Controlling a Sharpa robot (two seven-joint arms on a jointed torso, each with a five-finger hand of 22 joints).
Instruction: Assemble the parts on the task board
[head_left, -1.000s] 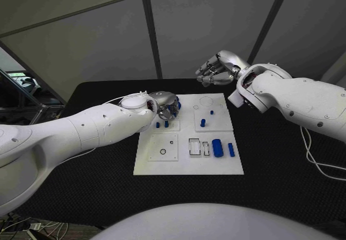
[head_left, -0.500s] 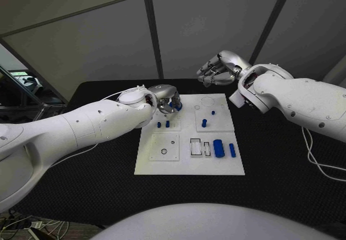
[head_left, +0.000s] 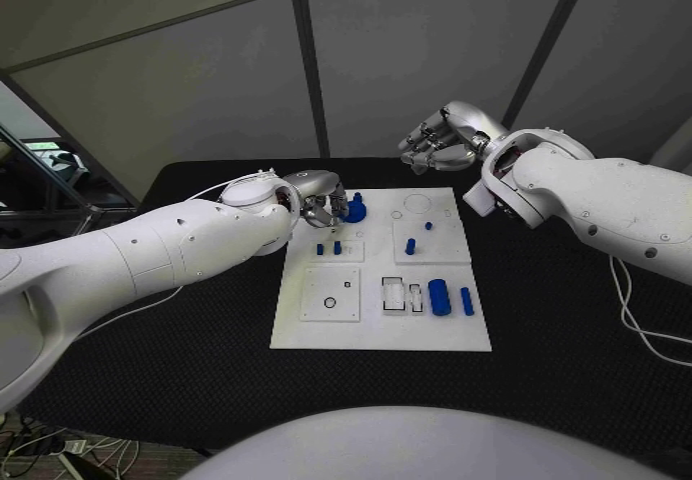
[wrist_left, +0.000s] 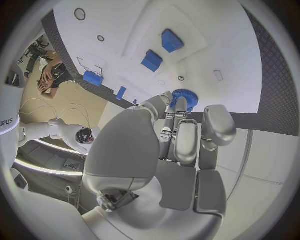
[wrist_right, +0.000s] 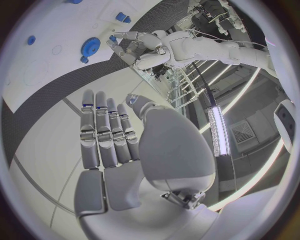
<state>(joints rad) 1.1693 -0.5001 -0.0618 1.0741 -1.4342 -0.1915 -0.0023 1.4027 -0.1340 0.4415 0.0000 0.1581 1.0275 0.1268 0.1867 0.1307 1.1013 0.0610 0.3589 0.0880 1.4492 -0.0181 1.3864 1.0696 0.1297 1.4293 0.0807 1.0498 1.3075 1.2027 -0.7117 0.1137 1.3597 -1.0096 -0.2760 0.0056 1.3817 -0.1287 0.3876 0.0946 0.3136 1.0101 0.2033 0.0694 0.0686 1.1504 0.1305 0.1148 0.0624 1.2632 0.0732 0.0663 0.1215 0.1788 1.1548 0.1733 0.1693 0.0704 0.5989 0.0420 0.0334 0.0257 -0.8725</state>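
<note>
The white task board lies nearest me on the black desk. At its 3 o'clock edge I count two blue cylinders side by side; toward the middle stand two short blue pegs in one square and two more in the square to their right. My left hand has slid from over the one blue gear toward 9 o'clock, and its fingers are beside the gear at the board's far edge, clear of it. Farther off, my right hand stays raised beyond the board, fingers straight and close together, holding nothing. Grey wall panels stand behind.
</note>
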